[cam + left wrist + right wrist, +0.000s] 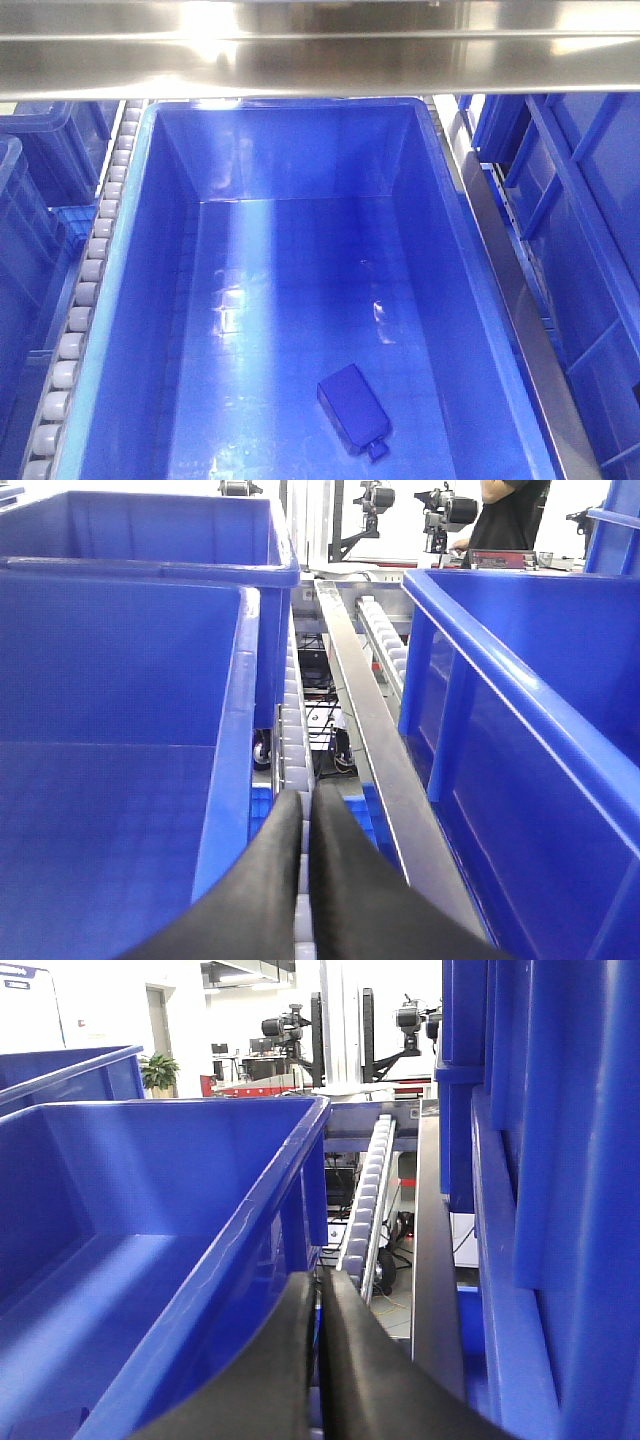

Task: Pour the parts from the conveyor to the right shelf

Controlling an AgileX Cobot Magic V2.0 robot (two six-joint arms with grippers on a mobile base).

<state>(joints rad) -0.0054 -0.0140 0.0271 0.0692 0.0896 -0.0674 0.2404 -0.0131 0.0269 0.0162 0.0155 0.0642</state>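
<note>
The little blue part [352,410] lies flat in the big blue bin [470,300] on the shelf [520,330], down near six o'clock. The left claw [307,830] and the right claw [318,1310] are both pinched closed, holding nothing.

Three cameras, all close in on the shelf's blue bins

The front view looks steeply down into one bin [300,300] under a steel rail [320,50]. Each wrist view sits low between bins, facing along the roller track [290,730] toward the room behind; the left gripper [305,825] and right gripper [318,1310] fill the foreground.
</note>
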